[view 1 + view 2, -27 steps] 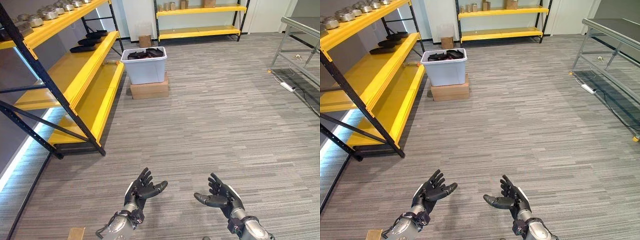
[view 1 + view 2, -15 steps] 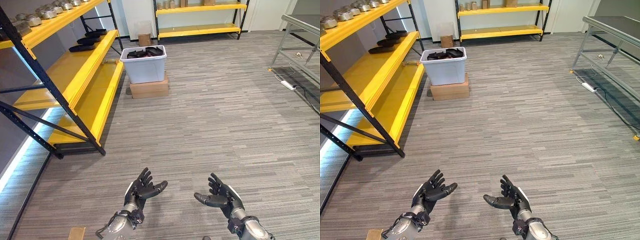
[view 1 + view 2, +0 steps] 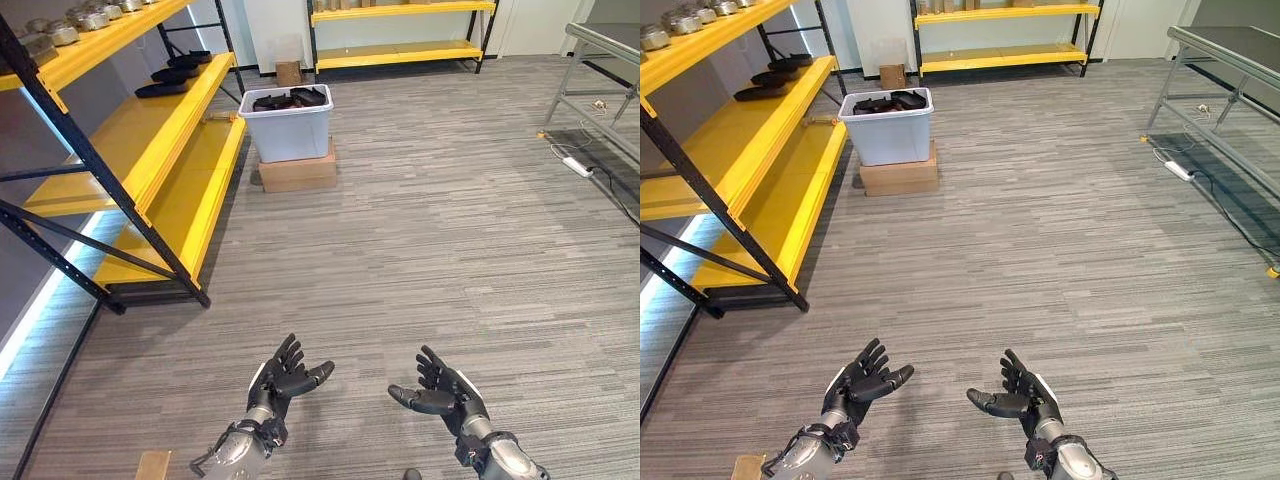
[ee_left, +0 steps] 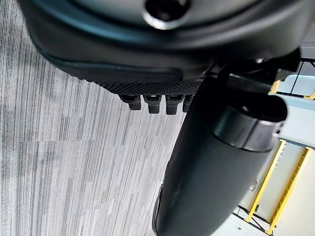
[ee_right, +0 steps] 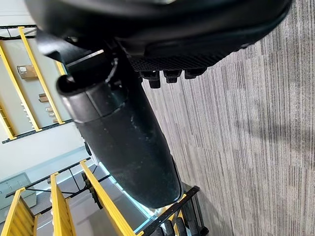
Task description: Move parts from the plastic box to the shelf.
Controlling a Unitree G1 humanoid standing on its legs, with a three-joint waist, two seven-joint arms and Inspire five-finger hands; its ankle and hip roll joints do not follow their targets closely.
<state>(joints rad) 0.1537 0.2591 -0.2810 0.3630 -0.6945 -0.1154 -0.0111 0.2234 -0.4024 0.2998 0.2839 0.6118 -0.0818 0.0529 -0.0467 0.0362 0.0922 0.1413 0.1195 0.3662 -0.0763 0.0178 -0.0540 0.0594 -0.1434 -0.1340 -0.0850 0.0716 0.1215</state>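
Left hand (image 3: pixel 283 375) and right hand (image 3: pixel 440 392) side by side, palms facing each other, fingers spread loose, both empty above grey floor (image 3: pixel 450 250). Plastic box (image 3: pixel 291 126) with dark parts (image 3: pixel 290 100) sits on cardboard carton (image 3: pixel 296 172) far ahead of left hand; yellow shelf (image 3: pixel 150 150) off to left of hands.

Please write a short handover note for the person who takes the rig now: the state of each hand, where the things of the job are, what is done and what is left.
Left hand: open, palm facing inward, holding nothing, low in front of the robot.
Right hand: open, palm facing inward, also holding nothing.
Plastic box: far ahead on the floor, standing on a cardboard box, with dark parts piled inside.
Yellow shelf: on the left; a few dark parts already lie on its middle level.
Done: nothing in hand at this moment.
Left: walk to the box, pick parts and place them on the shelf.
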